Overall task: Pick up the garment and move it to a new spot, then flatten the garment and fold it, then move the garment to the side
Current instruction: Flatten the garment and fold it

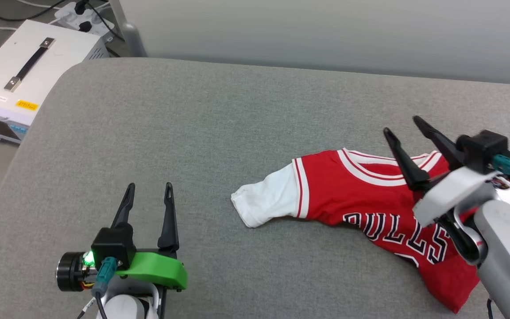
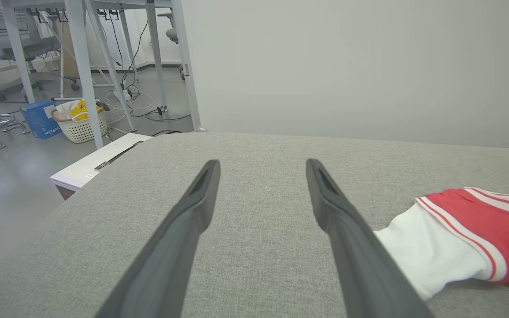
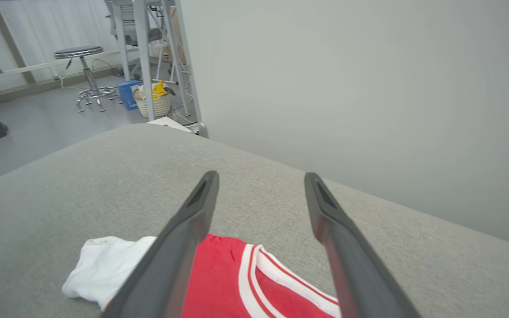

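Covered in grey woven fabric, the desk [image 1: 202, 124], with a rounded far-left corner. Lying directly on its right part: the garment [image 1: 348, 195], rumpled, white sleeve [image 1: 268, 199] stretched leftward, red body with black lettering running toward the near-right edge.

Grey padded surface [image 1: 219, 110] noted. White case [image 1: 20, 84] with black handle [image 1: 29, 64] stands on floor at its 10 o'clock; white power strip [image 1: 67, 13] beyond, 11 o'clock. White basket [image 2: 81, 127] beside blue box [image 2: 39, 119]
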